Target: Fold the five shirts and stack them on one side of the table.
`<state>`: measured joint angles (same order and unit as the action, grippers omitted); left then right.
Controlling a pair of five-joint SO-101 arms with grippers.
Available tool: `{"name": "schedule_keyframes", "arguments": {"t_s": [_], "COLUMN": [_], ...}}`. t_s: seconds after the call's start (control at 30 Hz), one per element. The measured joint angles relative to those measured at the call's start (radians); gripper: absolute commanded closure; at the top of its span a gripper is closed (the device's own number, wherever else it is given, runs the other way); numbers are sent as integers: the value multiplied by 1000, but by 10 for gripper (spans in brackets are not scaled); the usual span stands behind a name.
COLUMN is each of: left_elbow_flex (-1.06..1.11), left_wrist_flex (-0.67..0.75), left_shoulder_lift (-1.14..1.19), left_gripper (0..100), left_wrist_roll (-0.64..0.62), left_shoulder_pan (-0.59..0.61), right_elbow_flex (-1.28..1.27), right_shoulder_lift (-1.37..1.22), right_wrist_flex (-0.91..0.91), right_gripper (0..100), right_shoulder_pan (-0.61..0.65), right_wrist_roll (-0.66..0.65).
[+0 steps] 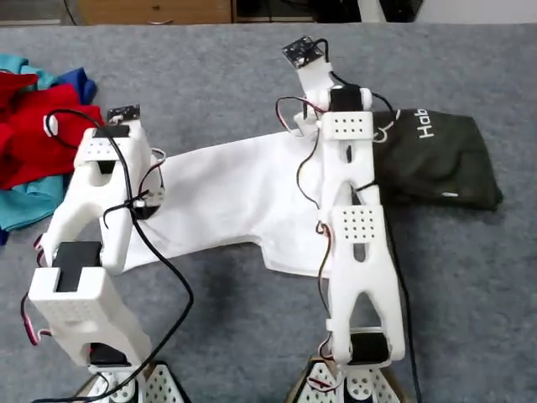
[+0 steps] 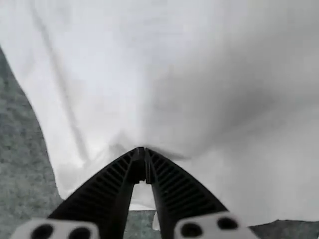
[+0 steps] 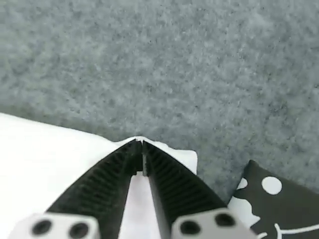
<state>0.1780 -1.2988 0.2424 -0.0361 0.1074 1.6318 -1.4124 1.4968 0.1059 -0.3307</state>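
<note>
A white shirt (image 1: 235, 201) lies spread across the middle of the grey table (image 1: 210, 67). My left gripper (image 2: 141, 154) is shut on a pinch of the white shirt (image 2: 174, 79) close to its left edge. At the shirt's far edge, my right gripper (image 3: 139, 147) is shut on a corner of the white shirt (image 3: 45, 154), beside the black shirt (image 3: 279, 209). That black shirt (image 1: 436, 159), with white print, lies folded at the right. Red (image 1: 38, 134), teal (image 1: 25, 206) and blue (image 1: 80, 84) shirts lie in a heap at the left edge.
Both arms (image 1: 357, 243) stand over the shirt, their bases at the near edge. A black cable (image 1: 164, 269) loops from the left arm over the shirt's near left part. Bare table lies at the back and the near right.
</note>
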Motion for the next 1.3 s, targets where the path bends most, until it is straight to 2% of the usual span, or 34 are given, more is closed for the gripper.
{"name": "schedule_keyframes", "arguments": {"t_s": [0.3,0.47,0.67,0.83,1.03,1.3], "left_elbow_flex": [23,150,330,269,252,468], "left_wrist_flex": [-34,-32,87,137,264,322], "left_shoulder_lift": [-86,-207,-272,-321,-325,-331], "left_gripper": [982,982,982,982,982,982], "left_wrist_roll": [87,101,101,80,44,44], "left_shoulder_pan": [35,31,26,28,38,37], "right_elbow_flex": [0,0,0,0,0,0], "right_shoulder_lift": [0,0,0,0,0,0], "right_wrist_flex": [0,0,0,0,0,-18], "right_gripper": [996,996,996,996,996,996], "right_shoulder_pan": [0,0,0,0,0,0], "right_wrist_roll": [0,0,0,-2,-2,-2]}}
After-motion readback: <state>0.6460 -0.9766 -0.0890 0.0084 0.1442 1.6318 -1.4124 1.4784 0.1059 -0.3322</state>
